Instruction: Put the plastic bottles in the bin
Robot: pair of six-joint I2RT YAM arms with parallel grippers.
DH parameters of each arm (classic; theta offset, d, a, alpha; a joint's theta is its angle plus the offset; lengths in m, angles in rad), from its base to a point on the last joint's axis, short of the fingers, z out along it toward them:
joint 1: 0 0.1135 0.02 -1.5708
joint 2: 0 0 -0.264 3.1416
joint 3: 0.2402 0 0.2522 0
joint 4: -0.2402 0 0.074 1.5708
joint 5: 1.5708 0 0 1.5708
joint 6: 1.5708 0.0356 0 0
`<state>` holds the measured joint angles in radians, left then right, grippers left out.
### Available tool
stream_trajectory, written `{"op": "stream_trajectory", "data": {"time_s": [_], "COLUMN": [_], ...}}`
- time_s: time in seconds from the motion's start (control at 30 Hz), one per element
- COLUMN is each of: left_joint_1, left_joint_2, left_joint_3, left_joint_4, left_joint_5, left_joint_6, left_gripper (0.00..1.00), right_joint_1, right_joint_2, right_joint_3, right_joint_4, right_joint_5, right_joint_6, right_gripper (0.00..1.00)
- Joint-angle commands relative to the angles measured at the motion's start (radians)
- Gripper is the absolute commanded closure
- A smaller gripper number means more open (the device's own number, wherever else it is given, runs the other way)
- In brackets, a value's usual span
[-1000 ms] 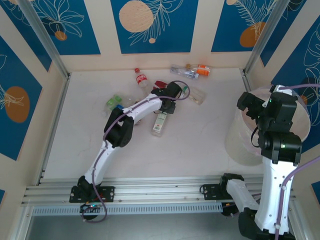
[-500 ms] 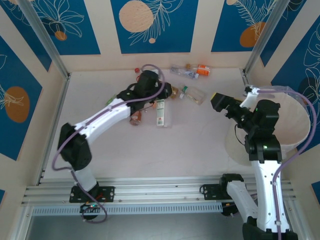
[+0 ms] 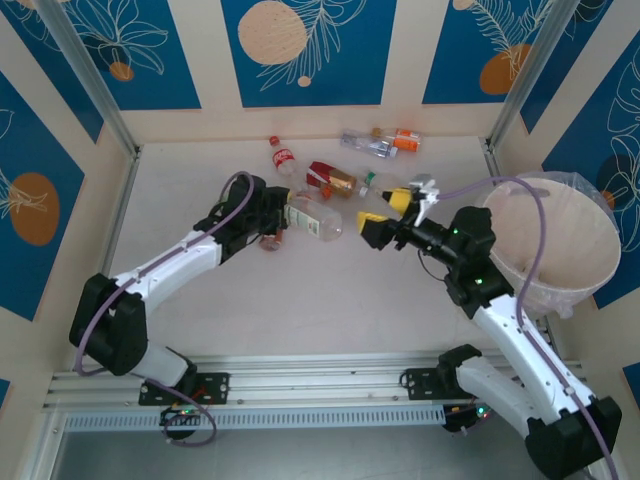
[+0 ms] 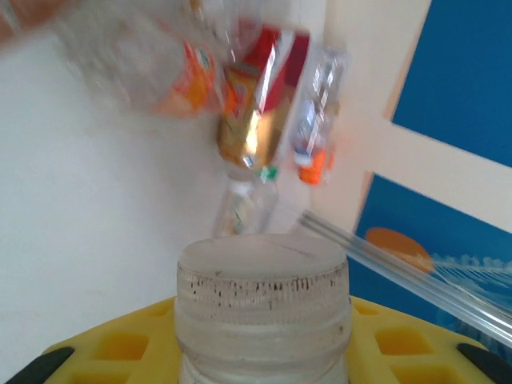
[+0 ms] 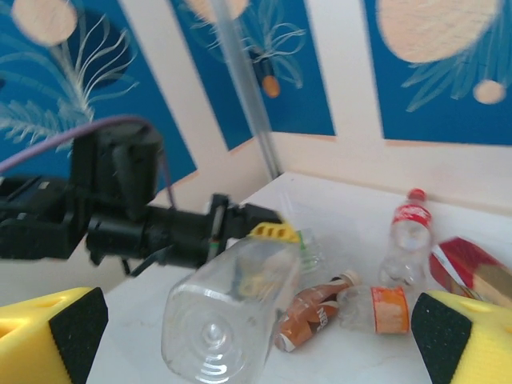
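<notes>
Clear plastic: one bottle is clenched at its white cap by our left gripper. Its base points at the right gripper, whose jaws stand wide apart, holding nothing. We see the bin behind that gripper's wrist.

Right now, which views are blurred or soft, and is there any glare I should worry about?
Left wrist: the white cap up close is sharp, while the loose bottles behind it are smeared, worst at top left. Right wrist: slightly soft overall, but the held bottle is readable, with only faint glints on its clear base. Top external: crisp, even light, no hard shadows on the table.
</notes>
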<state>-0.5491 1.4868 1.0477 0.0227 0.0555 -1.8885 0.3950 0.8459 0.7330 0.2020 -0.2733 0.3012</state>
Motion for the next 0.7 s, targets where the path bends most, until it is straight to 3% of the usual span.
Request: {"op": "stream_trajectory", "data": {"time_s": [0.0, 0.13, 0.43, 0.67], "left_joint_1": [0.0, -0.013, -0.021, -0.026], "left_joint_2": [0.078, 0.135, 0.077, 0.063], "left_joint_3": [-0.016, -0.033, -0.058, -0.053], "left_joint_4": [0.291, 0.455, 0.423, 0.402], "left_joint_5": [0.248, 0.281, 0.181, 0.173], "left_joint_6": [-0.389, -0.527, -0.538, -0.525], "left_gripper": [1.0, 1.0, 1.0, 1.0], "right_joint_1": [0.08, 0.103, 0.192, 0.284], "right_joint_2": [0.028, 0.085, 0.228, 0.388], "right_joint_3": [-0.042, -0.069, -0.165, -0.156], "right_joint_4": [0.212, 0.302, 0.622, 0.885], "right_joint_5": [0.019, 0.08, 0.128, 0.257], "right_joint_6": [-0.223, -0.201, -0.326, -0.422], "right_gripper": [0.0, 0.0, 0.0, 0.01]}}
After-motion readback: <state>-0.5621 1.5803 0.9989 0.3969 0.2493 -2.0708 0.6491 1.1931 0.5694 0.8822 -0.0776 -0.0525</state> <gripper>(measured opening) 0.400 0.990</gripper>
